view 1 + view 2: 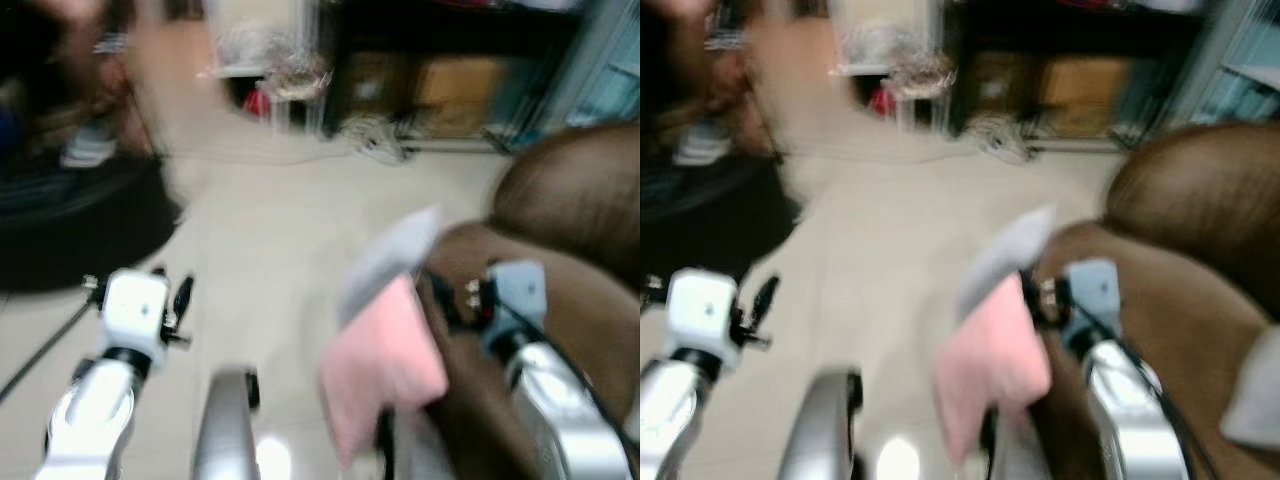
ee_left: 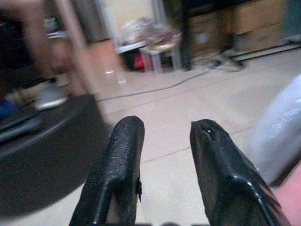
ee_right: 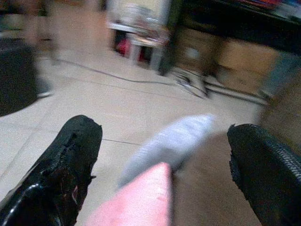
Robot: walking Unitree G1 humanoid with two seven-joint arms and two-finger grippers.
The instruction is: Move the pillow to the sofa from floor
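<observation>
The pillow, pink, with a separate grey-white one behind it, stands on the floor against the front edge of the brown sofa. My right arm reaches along the sofa's edge right beside it. In the right wrist view the pillow lies in the wide gap of the open right gripper, touching neither finger as far as the blur shows. My left gripper is open and empty over the tiled floor, to the left of the pillow. All views are blurred.
A dark round object lies on the floor at the left, with a person's shoe behind it. A small cluttered table, a dark cabinet and a floor cable stand at the back.
</observation>
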